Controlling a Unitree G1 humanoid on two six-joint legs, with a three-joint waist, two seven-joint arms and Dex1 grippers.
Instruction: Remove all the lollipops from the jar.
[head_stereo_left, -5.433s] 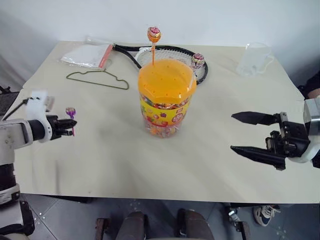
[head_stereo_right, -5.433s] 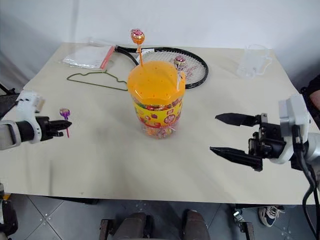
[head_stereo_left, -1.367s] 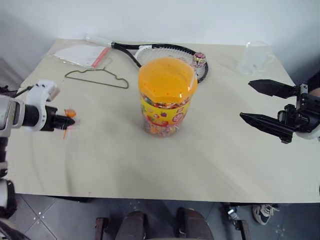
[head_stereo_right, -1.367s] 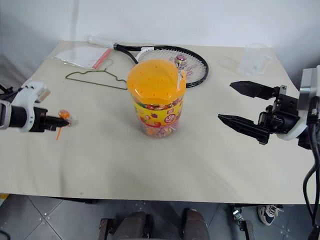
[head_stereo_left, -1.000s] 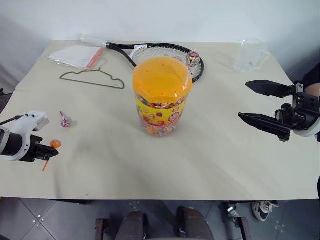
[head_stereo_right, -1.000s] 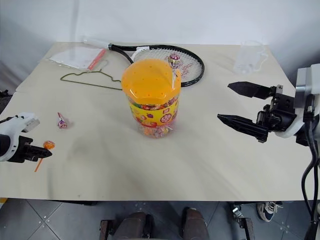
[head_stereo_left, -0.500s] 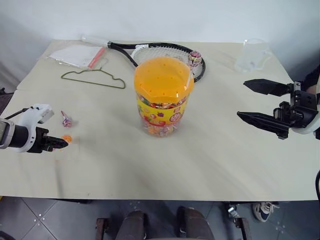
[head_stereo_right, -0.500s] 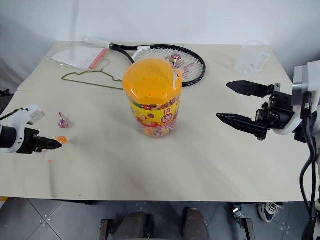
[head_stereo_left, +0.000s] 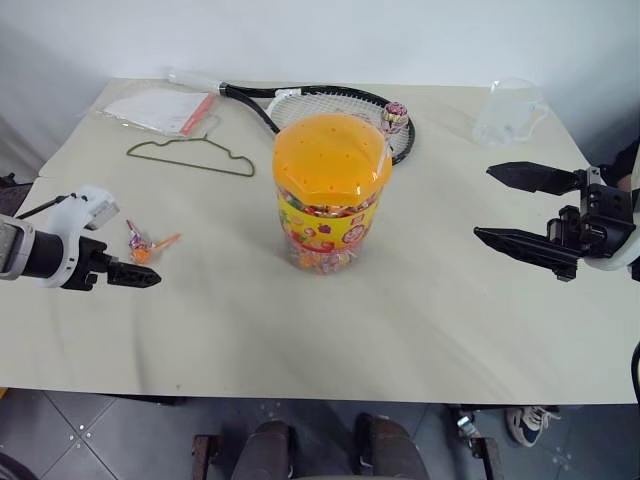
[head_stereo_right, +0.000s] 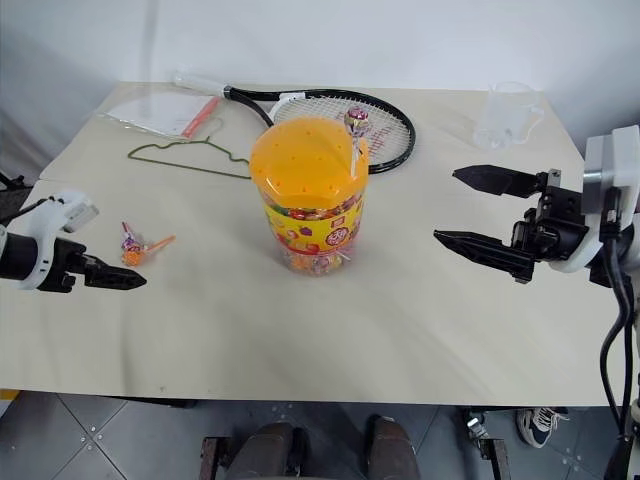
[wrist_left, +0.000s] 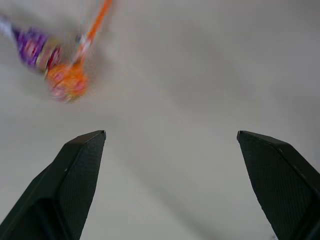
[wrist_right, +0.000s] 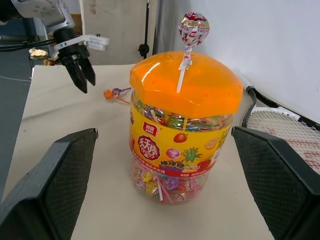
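Jar (head_stereo_left: 331, 190) mid-table (head_stereo_left: 420, 330) — both grippers (head_stereo_left: 135, 278) (head_stereo_left: 520, 210) spread, apart at opposite edges.

Racket (head_stereo_left: 330, 103); hanger (head_stereo_left: 190, 157); plastic bag (head_stereo_left: 158, 109); pitcher (head_stereo_left: 508, 112); table (head_stereo_left: 420, 320)

Left wrist view: orange lollipop (wrist_left: 66, 84) and purple lollipop (wrist_left: 33, 48) motion-blurred, wrapper print unreadable; orange one's stick runs off the frame edge. Right gripper (wrist_right: 165, 165) fingers cut by the frame edges in its wrist view. Racket (wrist_right: 285, 127) cut at the edge there. Jar (head_stereo_left: 330, 190) hides part of the racket's head in the head views.
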